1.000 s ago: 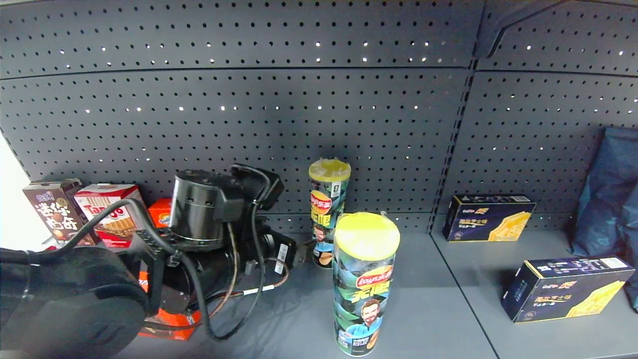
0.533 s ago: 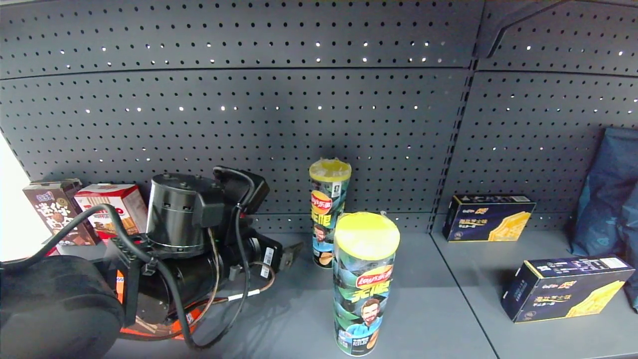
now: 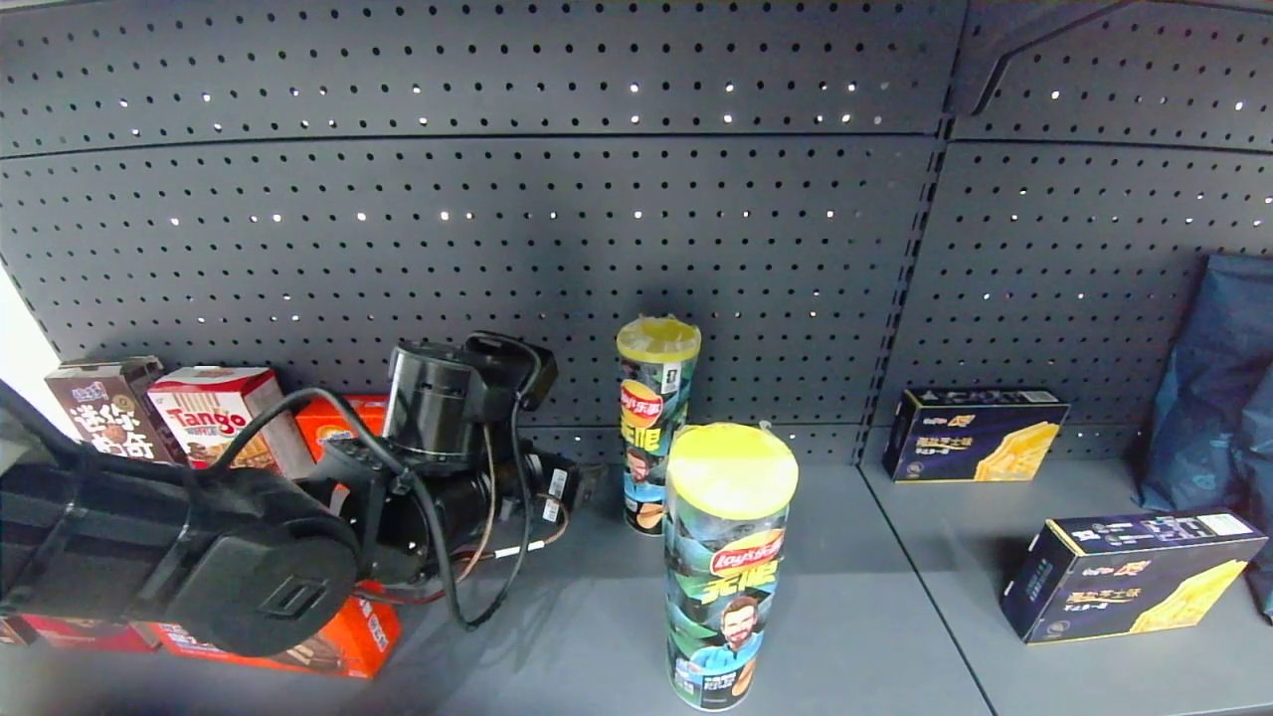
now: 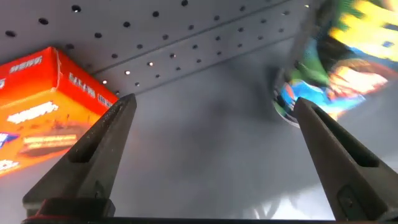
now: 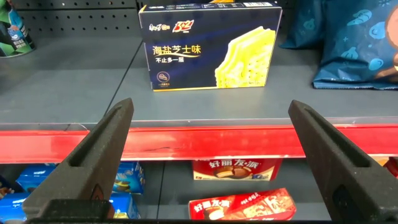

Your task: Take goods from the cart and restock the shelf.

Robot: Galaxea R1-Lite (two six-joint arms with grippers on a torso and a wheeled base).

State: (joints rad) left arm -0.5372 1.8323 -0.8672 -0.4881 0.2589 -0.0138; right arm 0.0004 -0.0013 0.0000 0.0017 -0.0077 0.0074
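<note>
My left gripper [image 3: 582, 484] hangs low over the grey shelf [image 3: 597, 636], just left of the rear chip can [image 3: 656, 418], open and empty. In the left wrist view the open gripper [image 4: 212, 102] frames bare shelf, with an orange box [image 4: 43, 118] to one side and the rear chip can's base [image 4: 323, 81] to the other. A second orange box [image 3: 338, 636] lies flat under the left arm. A taller-looking chip can [image 3: 731, 567] stands nearer the front. My right gripper [image 5: 209, 104] is open before a dark snack box [image 5: 211, 43], level with the red shelf edge [image 5: 199, 140].
A brown box [image 3: 104, 418] and a red-and-white wafer box [image 3: 214, 423] stand at the back left. Two dark snack boxes [image 3: 975, 433] [image 3: 1134, 572] and blue bags [image 3: 1213, 398] occupy the right bay. A perforated back panel [image 3: 597, 229] closes the shelf. Packets [image 5: 236, 168] fill the shelf below.
The left arm drew back to the left, then swung right and deeper toward the rear chip can. The flat orange box shows more from under the arm. Cans and boxes stayed put.
</note>
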